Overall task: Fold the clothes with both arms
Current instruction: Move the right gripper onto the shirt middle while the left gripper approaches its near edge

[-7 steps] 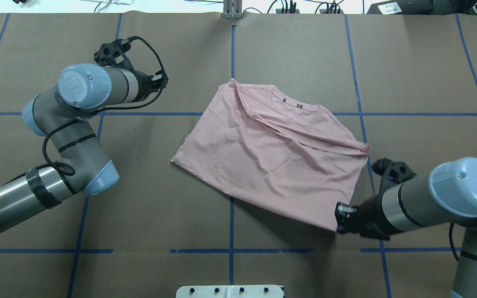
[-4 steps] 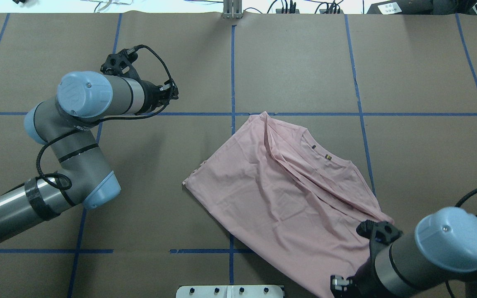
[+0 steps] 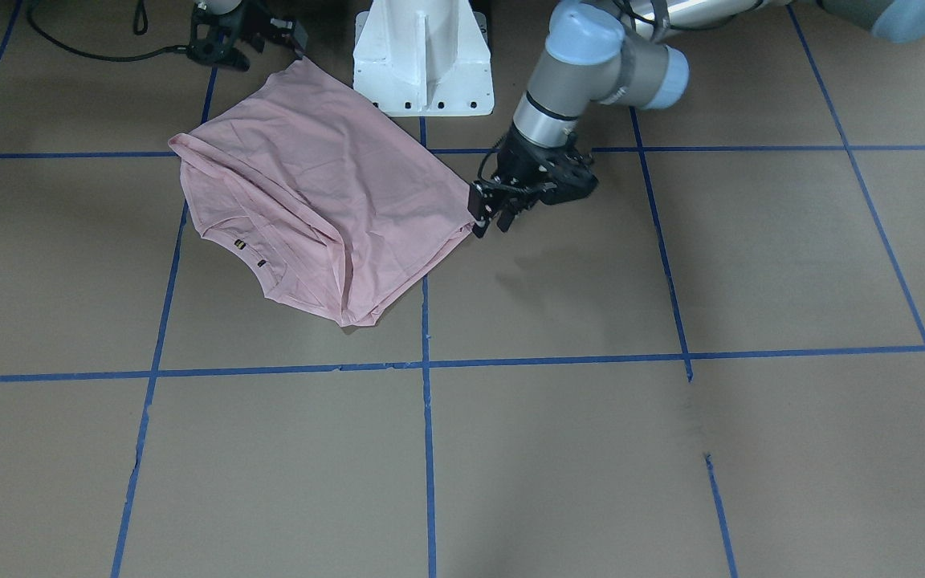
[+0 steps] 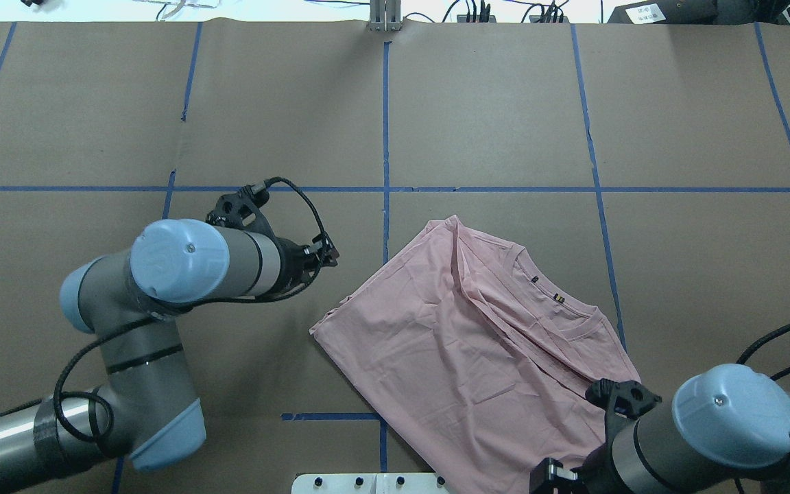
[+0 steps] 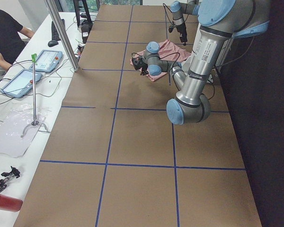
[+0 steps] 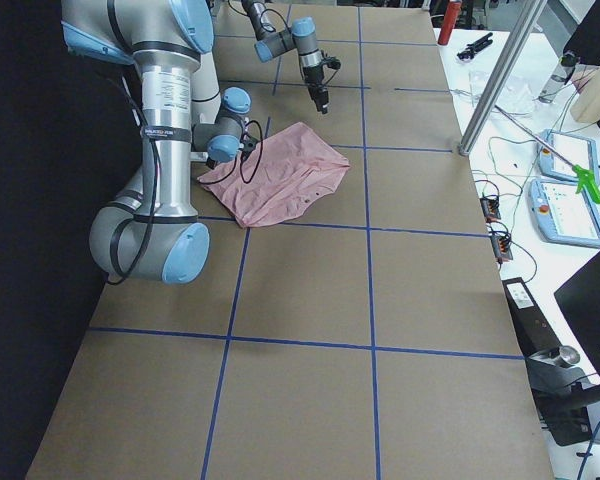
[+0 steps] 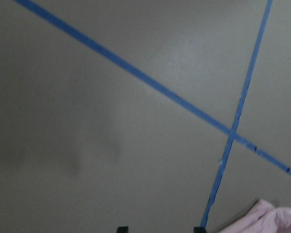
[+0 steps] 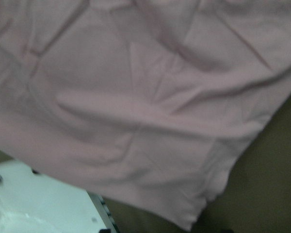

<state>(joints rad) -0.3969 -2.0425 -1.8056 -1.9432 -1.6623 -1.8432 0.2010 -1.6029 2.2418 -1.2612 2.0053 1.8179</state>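
Observation:
The clothes, one light pink T-shirt (image 4: 463, 350), lie loosely folded and creased near the robot's side of the table, collar label up (image 3: 310, 193). My right gripper (image 4: 549, 477) hovers over the shirt's near corner by the pedestal. In the right wrist view its tips (image 8: 165, 230) stand apart, with flat fabric (image 8: 136, 111) and the corner below them. My left gripper (image 3: 488, 221) hangs low just beside the shirt's left corner, open. In the left wrist view only bare table lies between its tips (image 7: 160, 229), with pink cloth (image 7: 271, 218) to one side.
The white pedestal base (image 3: 422, 56) sits right against the shirt's near edge. Blue tape lines (image 4: 385, 123) grid the brown table. Beyond the far table edge are a metal post (image 5: 61, 33), control tablets (image 5: 47, 59) and a seated person (image 5: 4, 33).
The shirt has slid toward the robot's base, dragged by the right gripper, which pulled back with it. The left arm swung in from the far left to the shirt's left corner.

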